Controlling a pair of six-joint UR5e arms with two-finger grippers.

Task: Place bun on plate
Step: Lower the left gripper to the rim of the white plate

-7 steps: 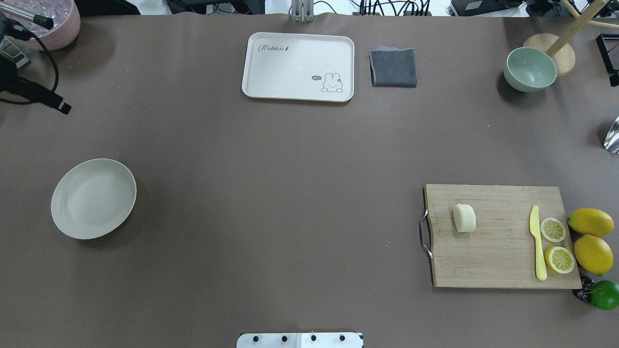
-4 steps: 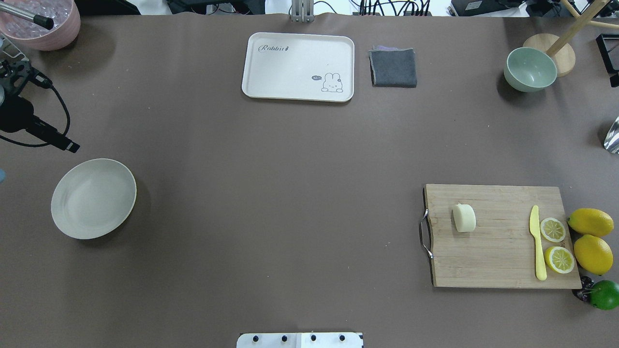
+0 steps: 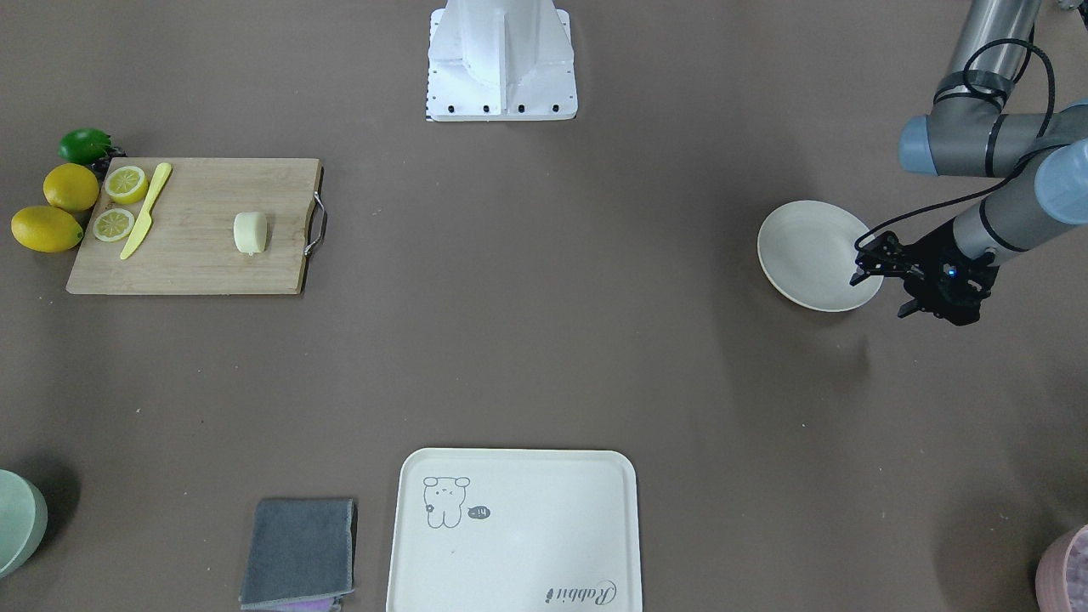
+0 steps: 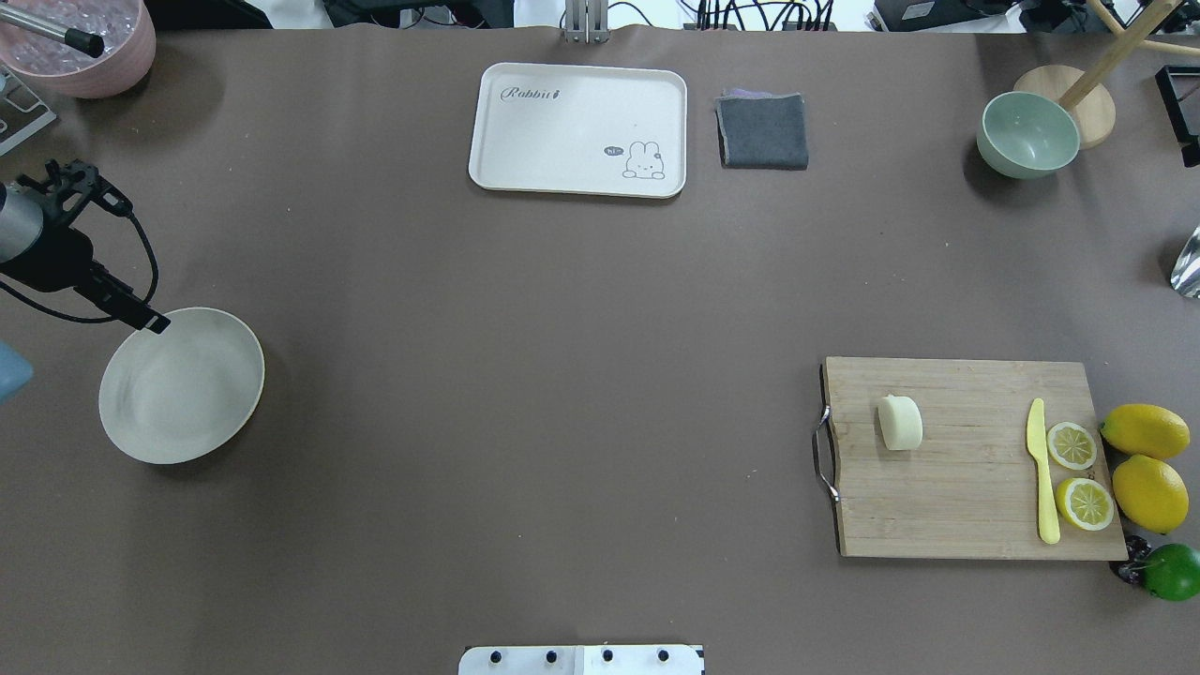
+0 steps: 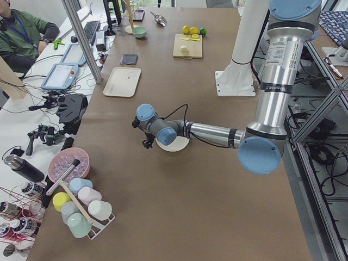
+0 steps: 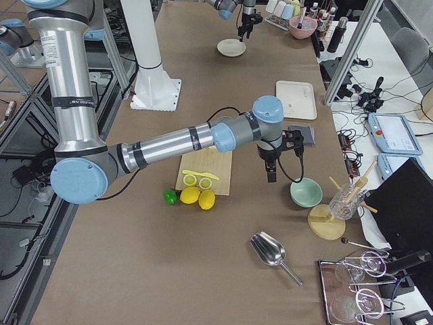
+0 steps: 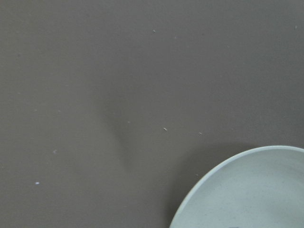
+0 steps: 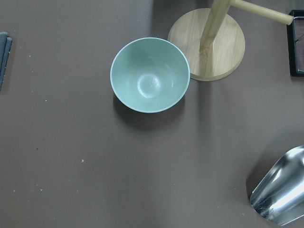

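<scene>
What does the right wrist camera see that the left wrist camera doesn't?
Only the right wrist camera shows a green bowl, the round foot of a wooden stand, a shiny metal scoop in the bottom corner, and a thin strip of grey cloth at the left edge. Only the left wrist camera shows part of the pale plate, and nothing is lying on the bit you can see. Both cameras look straight down on the same brown table.

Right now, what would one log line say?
bun: on cutting board | plate: empty | left gripper: beside plate | right gripper: near green bowl
</scene>
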